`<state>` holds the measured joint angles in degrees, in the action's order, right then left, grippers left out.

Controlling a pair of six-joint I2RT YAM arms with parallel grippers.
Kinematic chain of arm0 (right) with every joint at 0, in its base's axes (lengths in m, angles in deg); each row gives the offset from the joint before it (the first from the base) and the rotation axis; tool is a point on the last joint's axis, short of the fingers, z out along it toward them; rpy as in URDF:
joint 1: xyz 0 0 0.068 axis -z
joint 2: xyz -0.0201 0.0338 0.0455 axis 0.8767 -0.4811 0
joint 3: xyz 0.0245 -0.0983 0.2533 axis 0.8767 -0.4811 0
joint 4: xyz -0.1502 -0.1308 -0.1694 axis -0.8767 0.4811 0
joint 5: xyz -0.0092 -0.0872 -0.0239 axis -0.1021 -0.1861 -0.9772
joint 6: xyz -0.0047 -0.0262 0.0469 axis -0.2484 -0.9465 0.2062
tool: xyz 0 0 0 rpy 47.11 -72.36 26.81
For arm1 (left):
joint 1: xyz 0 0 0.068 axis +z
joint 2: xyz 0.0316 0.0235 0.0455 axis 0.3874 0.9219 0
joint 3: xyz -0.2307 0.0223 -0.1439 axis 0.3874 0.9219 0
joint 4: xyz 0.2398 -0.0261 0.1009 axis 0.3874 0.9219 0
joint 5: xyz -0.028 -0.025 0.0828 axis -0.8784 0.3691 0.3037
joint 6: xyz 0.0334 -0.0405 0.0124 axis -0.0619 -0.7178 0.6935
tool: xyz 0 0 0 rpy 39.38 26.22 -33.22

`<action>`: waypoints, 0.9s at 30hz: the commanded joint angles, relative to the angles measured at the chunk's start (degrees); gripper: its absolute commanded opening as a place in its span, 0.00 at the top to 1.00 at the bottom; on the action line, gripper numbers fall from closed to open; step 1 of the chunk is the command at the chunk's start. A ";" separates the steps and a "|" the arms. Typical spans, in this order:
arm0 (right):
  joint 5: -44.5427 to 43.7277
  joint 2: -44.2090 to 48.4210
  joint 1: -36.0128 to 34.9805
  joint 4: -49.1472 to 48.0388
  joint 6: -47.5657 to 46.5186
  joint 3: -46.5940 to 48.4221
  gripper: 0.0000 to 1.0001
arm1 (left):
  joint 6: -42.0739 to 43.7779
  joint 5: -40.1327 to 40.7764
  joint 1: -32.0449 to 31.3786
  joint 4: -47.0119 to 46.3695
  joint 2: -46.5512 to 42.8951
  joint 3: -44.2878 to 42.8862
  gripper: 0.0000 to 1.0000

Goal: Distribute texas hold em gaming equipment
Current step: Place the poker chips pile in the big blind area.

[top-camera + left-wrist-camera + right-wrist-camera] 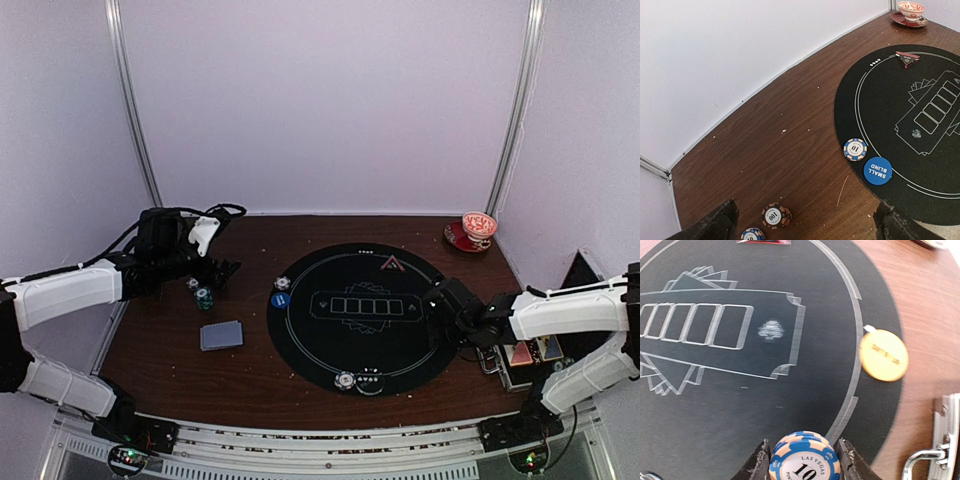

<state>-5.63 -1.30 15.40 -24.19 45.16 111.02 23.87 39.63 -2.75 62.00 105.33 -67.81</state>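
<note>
My right gripper (805, 463) is shut on a small stack of blue and cream "10" poker chips (804, 454), held low over the right side of the black round mat (330, 345). An orange disc (883, 355) lies at the mat's right edge. My left gripper (805, 232) hangs wide open and empty above the wood left of the mat. Below it stand a black and orange "100" chip stack (775, 216) and a blue chip stack (752, 234). A blue "10" chip (855, 149) and the blue small-blind disc (877, 170) sit on the mat's left rim. Grey-blue cards (221, 335) lie on the wood.
A red triangle marker (392, 264) rests at the mat's far edge. Two chips (346, 380) sit on its near rim. A red-patterned cup and saucer (477, 230) stand at the back right. A metal case (945, 440) lies open beside the right arm.
</note>
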 commanded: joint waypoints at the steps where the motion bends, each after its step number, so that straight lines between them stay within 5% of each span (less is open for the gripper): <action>1: -2.24 3.37 2.94 -0.67 1.51 -2.83 0.60 | -0.53 -0.12 0.20 -3.35 -0.30 0.59 0.02; 27: -2.27 -2.86 12.79 -5.39 1.26 -4.13 0.60 | -0.58 -0.29 0.16 -4.03 1.03 0.68 0.02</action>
<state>-7.69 -2.67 27.51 -28.32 46.61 106.38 23.85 39.63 -2.75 60.89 105.75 -67.55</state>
